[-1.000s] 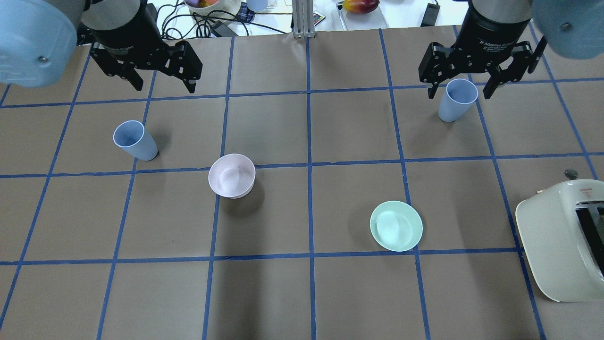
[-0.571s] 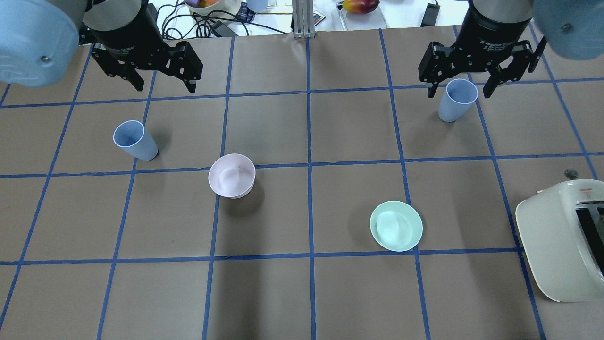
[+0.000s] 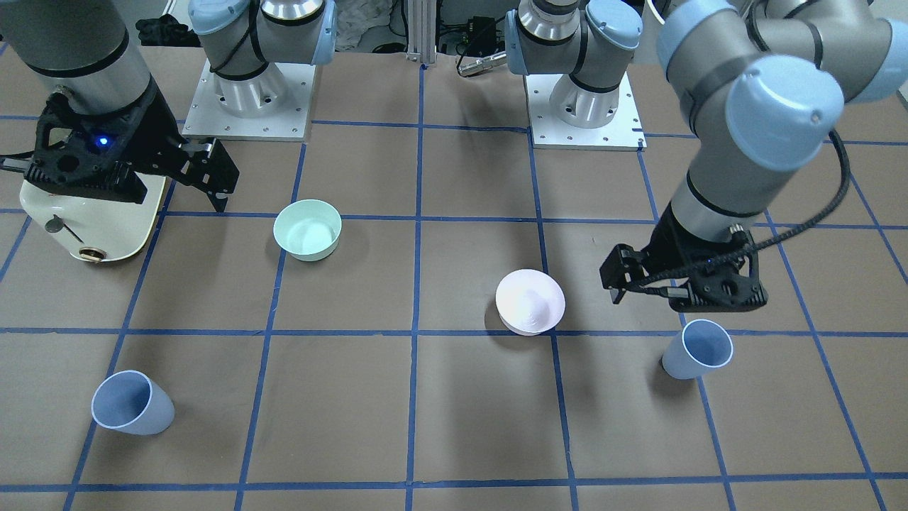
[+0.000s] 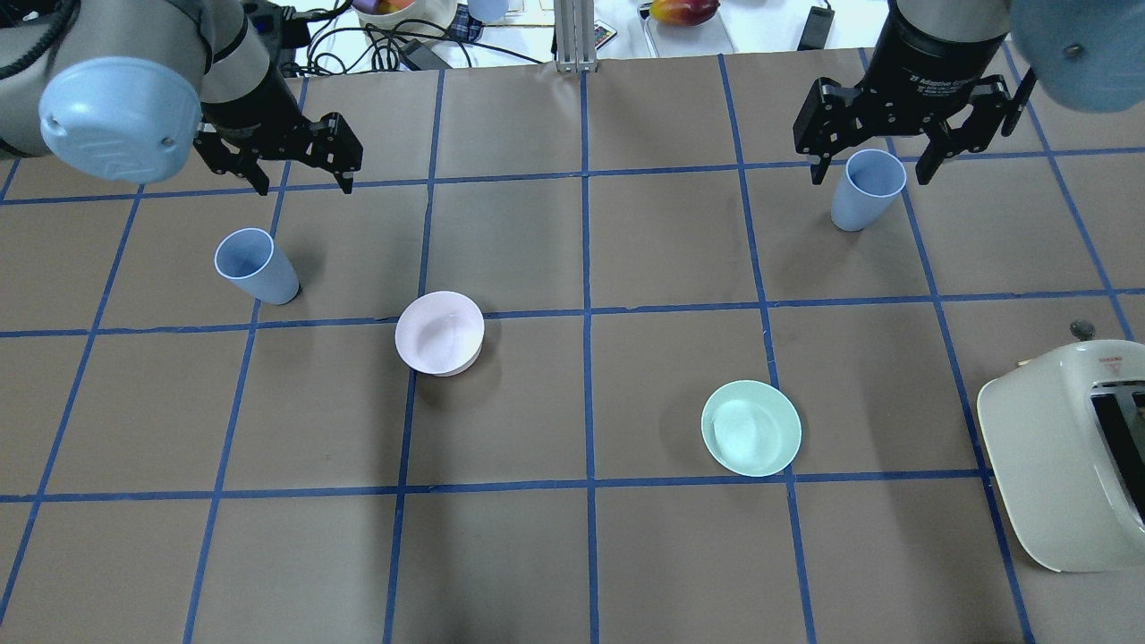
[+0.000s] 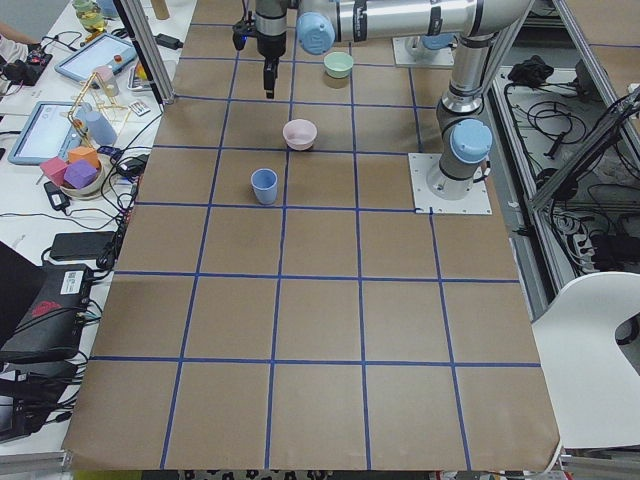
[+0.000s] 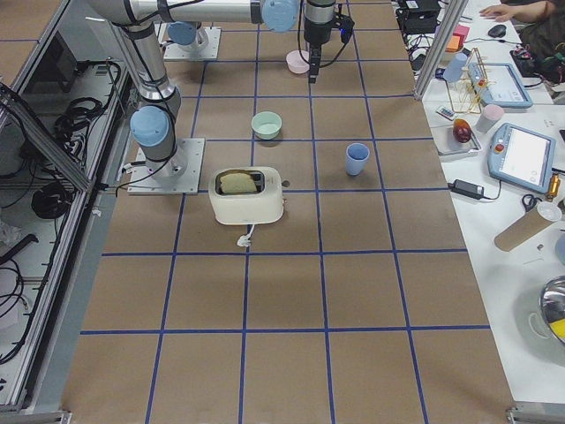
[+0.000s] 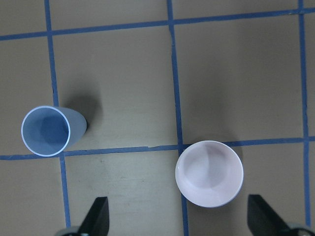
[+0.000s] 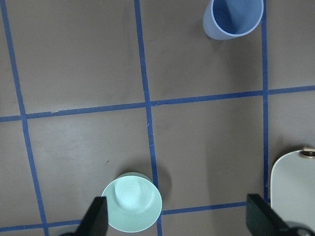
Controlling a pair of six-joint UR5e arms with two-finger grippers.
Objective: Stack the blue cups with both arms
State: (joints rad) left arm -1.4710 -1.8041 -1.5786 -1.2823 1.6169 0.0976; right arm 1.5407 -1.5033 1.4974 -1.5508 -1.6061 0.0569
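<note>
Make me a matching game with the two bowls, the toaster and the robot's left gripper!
Things:
1. pink bowl
2. green bowl
3. toaster
4. left gripper

Clues:
A. open, holding nothing
B. white, far over on the robot's right
C. the bowl closer to the toaster
D. the bowl closer to the left gripper

Pairs: 1-D, 2-C, 3-B, 4-A

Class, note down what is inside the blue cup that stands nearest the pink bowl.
The blue cup is empty: the left wrist view looks straight down onto its bare blue floor. Whatever lies beneath its base is covered by the cup itself.
</note>
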